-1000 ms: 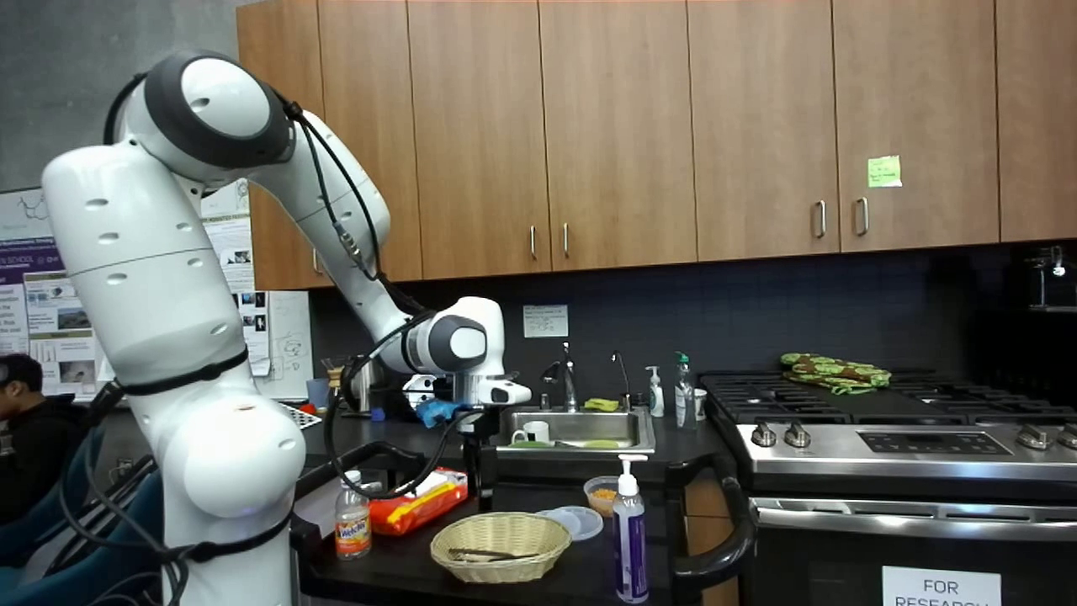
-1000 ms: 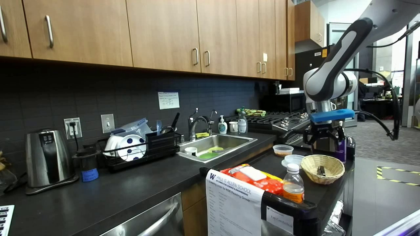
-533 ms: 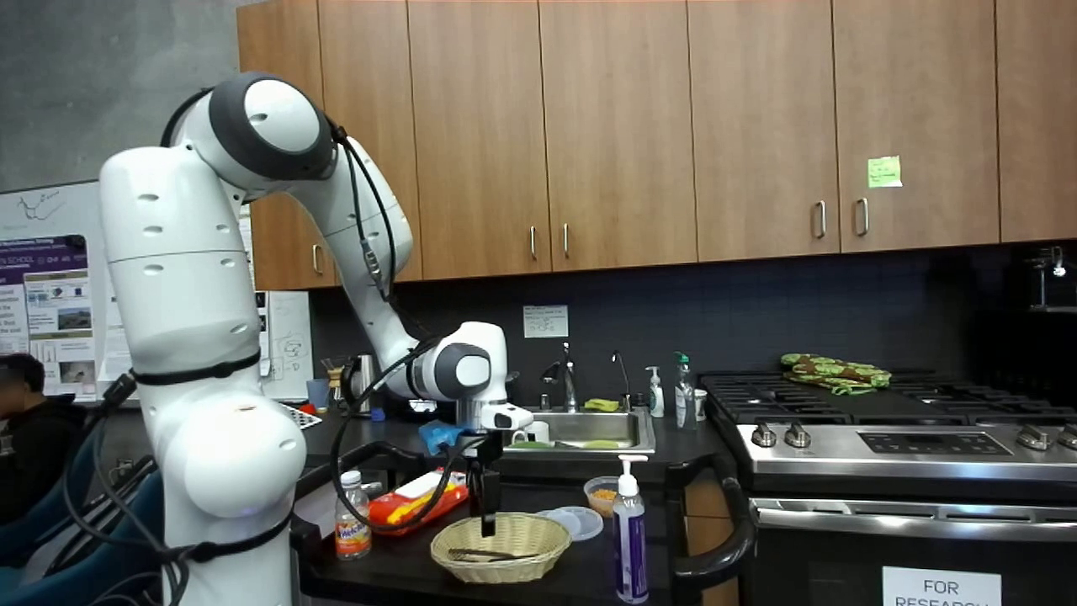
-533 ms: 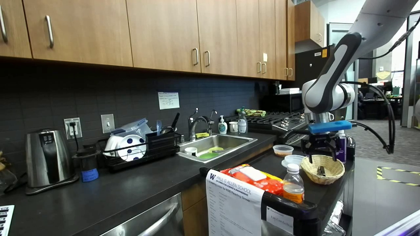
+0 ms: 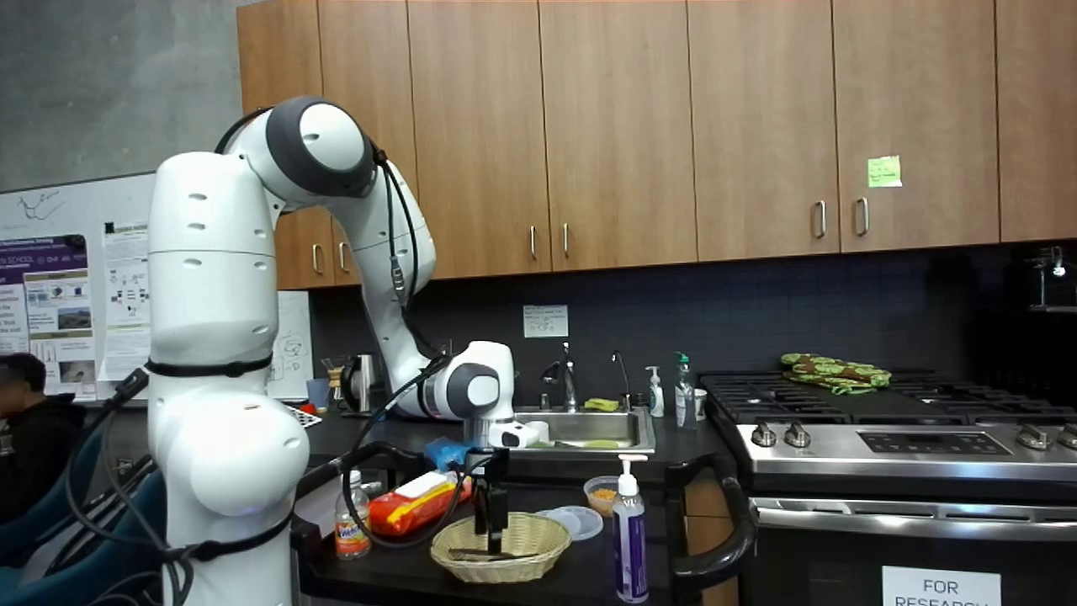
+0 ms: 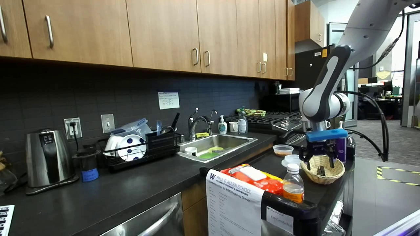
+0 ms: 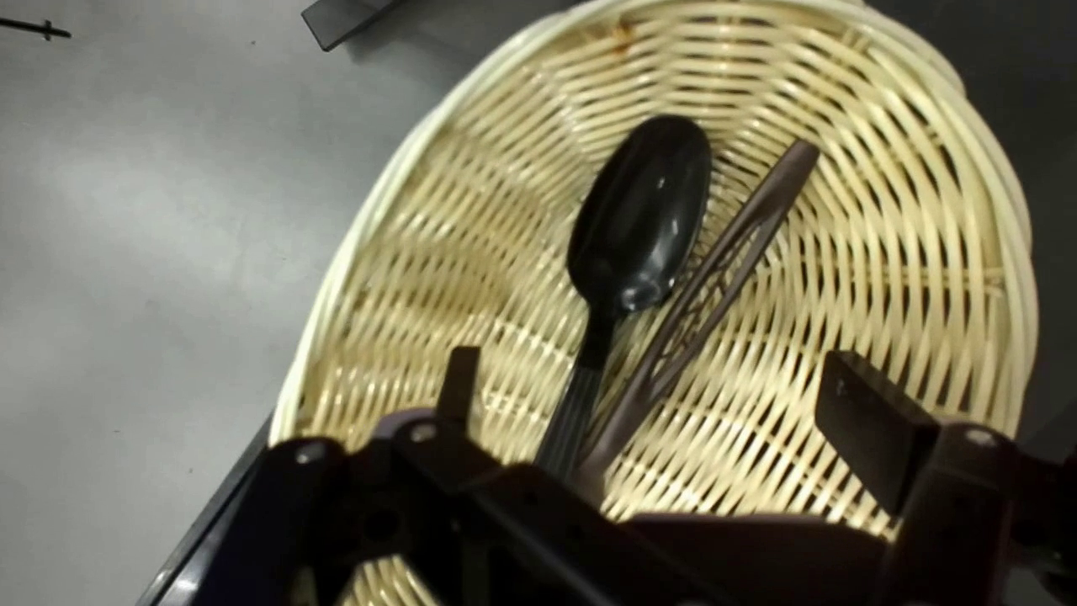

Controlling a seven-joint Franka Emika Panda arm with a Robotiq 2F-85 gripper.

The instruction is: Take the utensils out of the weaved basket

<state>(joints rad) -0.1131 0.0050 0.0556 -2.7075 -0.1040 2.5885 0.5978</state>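
The weaved basket [image 5: 503, 571] stands where it stood on the worktop [image 5: 395, 579], the black spoon [image 7: 644, 215] and the brown utensil [image 7: 713, 313] lying unmoved inside it. Above them the gripper [image 7: 660, 391] has come down lower than half a second ago, its fingers wide apart, holding nothing. The orange-red packet [image 6: 267, 184] nearby has stayed put.

The end effector [image 7: 649, 358] has come down — closer now to the weaved basket [image 7: 471, 227].
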